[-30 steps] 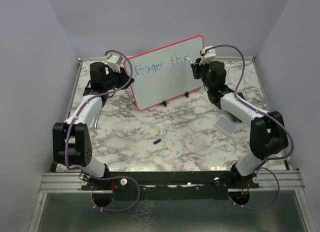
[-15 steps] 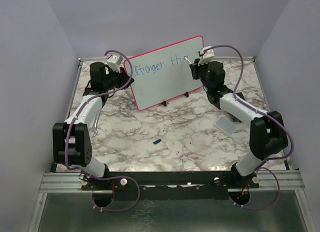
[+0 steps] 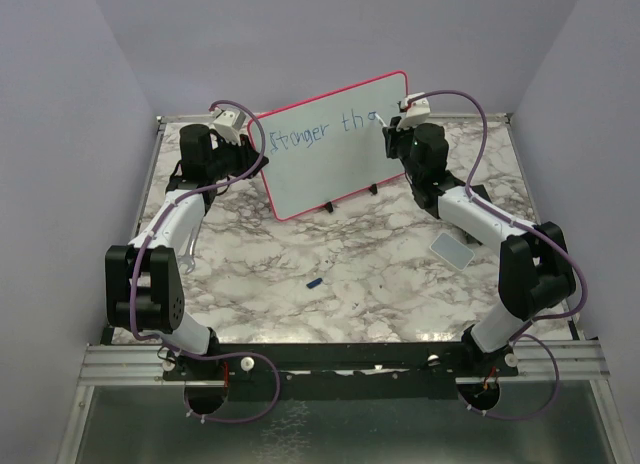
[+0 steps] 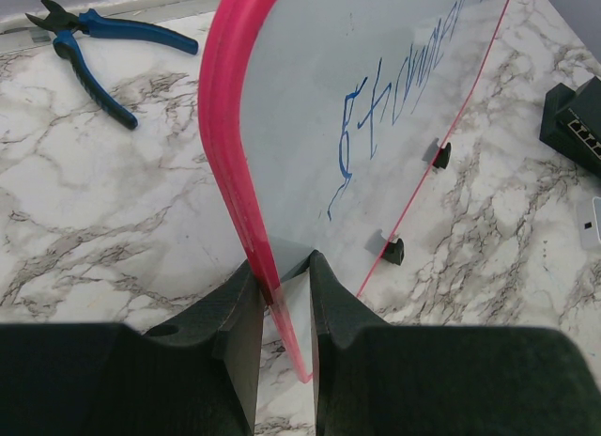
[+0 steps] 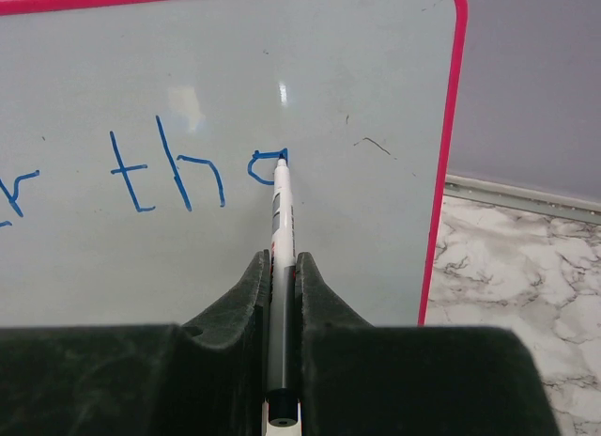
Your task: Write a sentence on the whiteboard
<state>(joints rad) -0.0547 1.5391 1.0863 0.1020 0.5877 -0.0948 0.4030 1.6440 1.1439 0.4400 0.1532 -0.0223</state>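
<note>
The whiteboard (image 3: 330, 174) stands tilted at the back of the table, with a pink-red frame and two black feet. The sentence (image 3: 320, 130) in blue reads "Stonger th" plus a partly drawn "a". My left gripper (image 3: 256, 144) is shut on the board's left edge (image 4: 246, 210). My right gripper (image 3: 392, 126) is shut on a white marker (image 5: 281, 229); its tip touches the board at the top of the partly drawn letter (image 5: 266, 163). The board (image 5: 357, 88) fills most of the right wrist view.
A small grey pad (image 3: 452, 251) lies right of centre on the marble table. A small blue cap (image 3: 314, 282) lies in the middle. Blue-handled pliers (image 4: 99, 46) lie behind the board. Purple walls enclose the table.
The right gripper has moved the marker tip, adding a curved stroke after "th". The left gripper and the board have not moved.
</note>
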